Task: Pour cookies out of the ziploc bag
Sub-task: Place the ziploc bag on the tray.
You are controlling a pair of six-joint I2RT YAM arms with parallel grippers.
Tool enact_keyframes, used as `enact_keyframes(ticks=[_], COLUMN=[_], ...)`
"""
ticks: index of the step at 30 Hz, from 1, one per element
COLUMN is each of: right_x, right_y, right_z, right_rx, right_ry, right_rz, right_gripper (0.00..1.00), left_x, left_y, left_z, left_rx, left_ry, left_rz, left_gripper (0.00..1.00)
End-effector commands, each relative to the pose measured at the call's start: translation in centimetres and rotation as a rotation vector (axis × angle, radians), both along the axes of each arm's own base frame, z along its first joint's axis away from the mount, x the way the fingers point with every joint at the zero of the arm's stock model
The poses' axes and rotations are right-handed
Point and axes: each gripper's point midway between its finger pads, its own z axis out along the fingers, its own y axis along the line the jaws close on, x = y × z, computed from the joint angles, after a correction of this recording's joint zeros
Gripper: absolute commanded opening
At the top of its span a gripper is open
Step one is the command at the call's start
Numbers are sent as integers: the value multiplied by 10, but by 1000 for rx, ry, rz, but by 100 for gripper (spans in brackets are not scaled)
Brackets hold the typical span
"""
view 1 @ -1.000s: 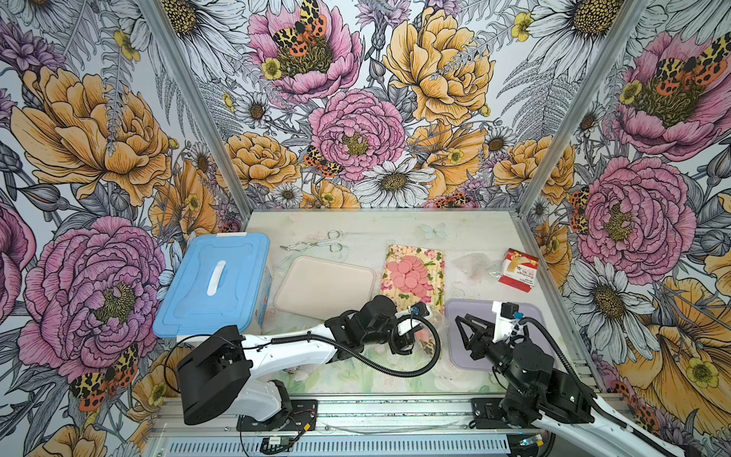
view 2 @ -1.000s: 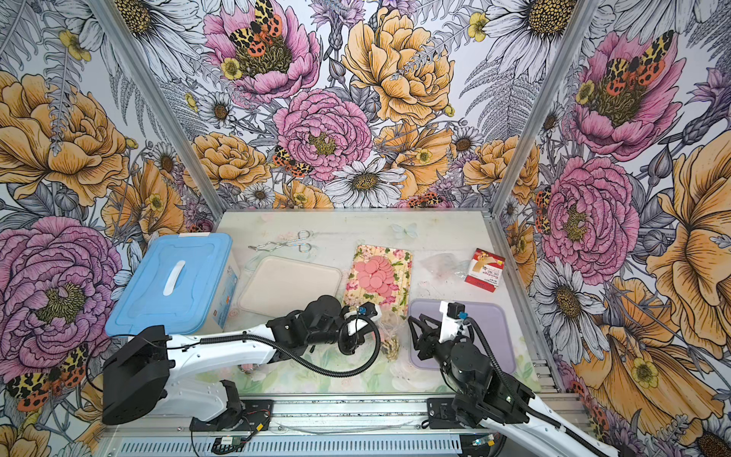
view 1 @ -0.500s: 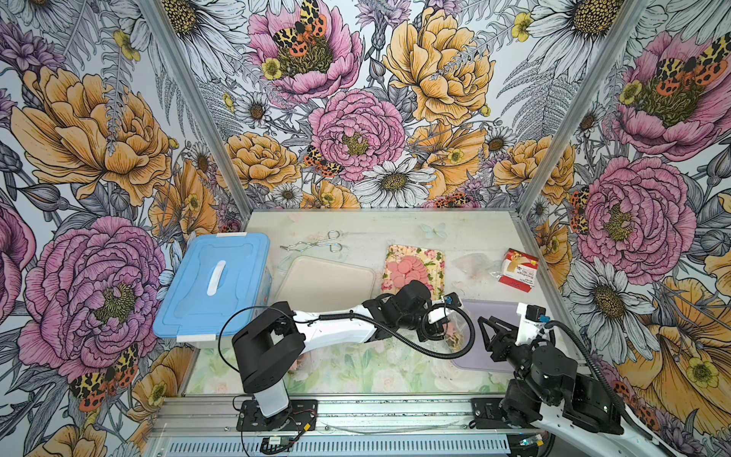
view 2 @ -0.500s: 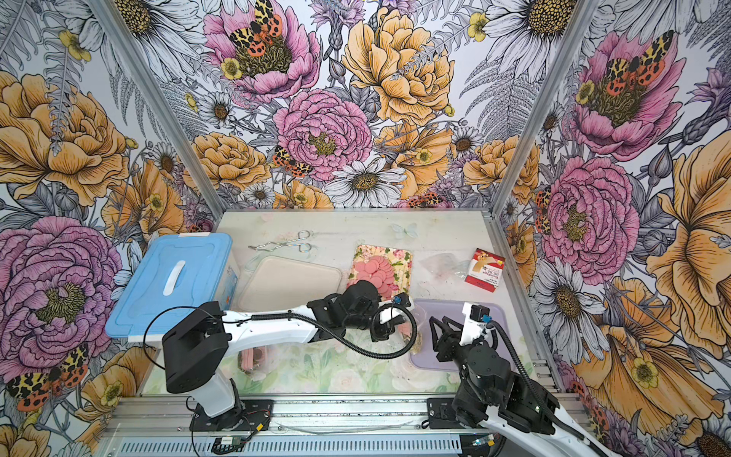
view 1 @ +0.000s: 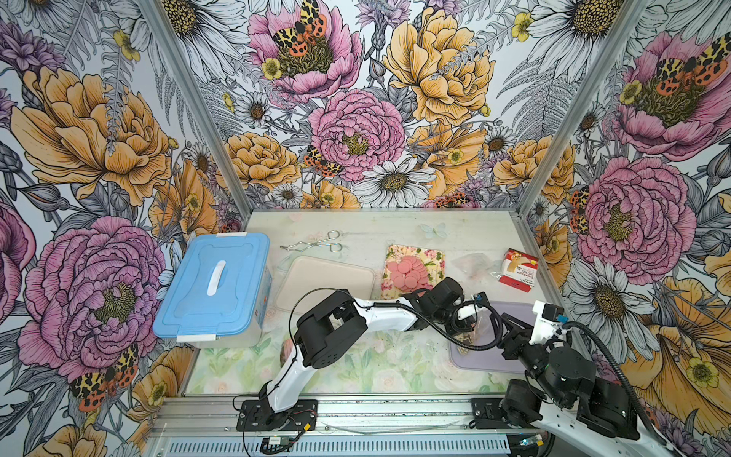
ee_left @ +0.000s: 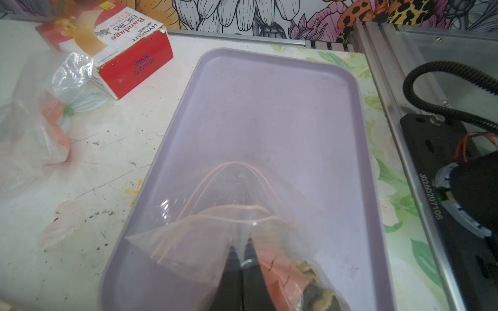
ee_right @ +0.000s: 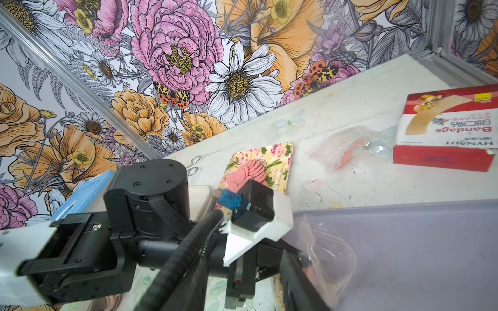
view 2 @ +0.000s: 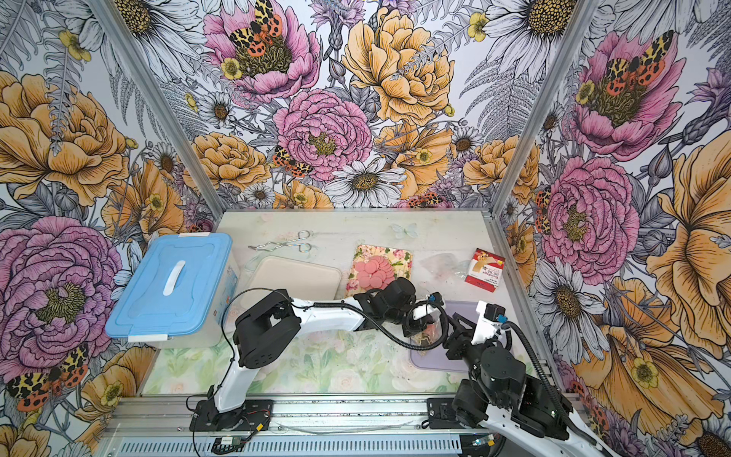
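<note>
The clear ziploc bag (ee_left: 215, 231) hangs over the near-left end of the lavender tray (ee_left: 269, 107), its open mouth towards the tray. My left gripper (ee_left: 244, 246) is shut on the plastic. Pink and beige-brown cookies (ee_left: 310, 282) are bunched in the bag beside the fingers. In both top views the bag (view 1: 476, 330) (view 2: 429, 334) hangs between the two arms. My right gripper (view 1: 500, 332) (ee_right: 242, 254) stands open just right of it, holding nothing, one finger (ee_right: 299, 277) close to the bag (ee_right: 331, 255). More pink cookies (view 1: 409, 271) lie on a floral board.
A blue lidded box (view 1: 213, 285) stands at the left, a beige tray (view 1: 324, 285) beside it and metal tongs (view 1: 316, 243) behind. A red bandage box (view 1: 518, 269) and a plastic bag (view 1: 472, 263) lie at the back right.
My left arm has swung right, carrying the bag from the table's middle to over the lavender tray. The right arm has drawn back to the right, its jaws about as wide as before.
</note>
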Motion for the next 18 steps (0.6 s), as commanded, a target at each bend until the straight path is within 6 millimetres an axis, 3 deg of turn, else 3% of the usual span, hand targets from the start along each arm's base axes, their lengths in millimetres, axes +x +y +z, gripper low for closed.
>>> enact_keyframes(ticks=[1, 3, 6, 11, 13, 15, 18], right_x=[0, 0, 0, 1, 1, 2, 4], right_y=[-4, -5, -6, -7, -7, -8, -7], right_z=[4, 3, 4, 3, 4, 2, -4], right_rx=[-2, -4, -6, -10, -12, -19, -33], right_ry=[-13, -12, -15, -18, -19, -17, -6], right_rz=[-12, -18, -21, -28, -32, -38, -49], right_gripper=[47, 47, 47, 47, 47, 47, 48], left_x=[-8, -7, -12, -21, -11, 0, 17], left_y=[-14, -18, -21, -22, -19, -8, 21], left_z=[13, 17, 18, 22, 25, 27, 37], left_rx=[-48, -64, -78, -118, -106, -66, -29], left_ry=[-1, 3, 40, 95, 78, 21, -52], left_rz=[-56, -70, -119, -187, -131, -55, 40], left_gripper=[6, 7, 22, 13, 21, 36, 41])
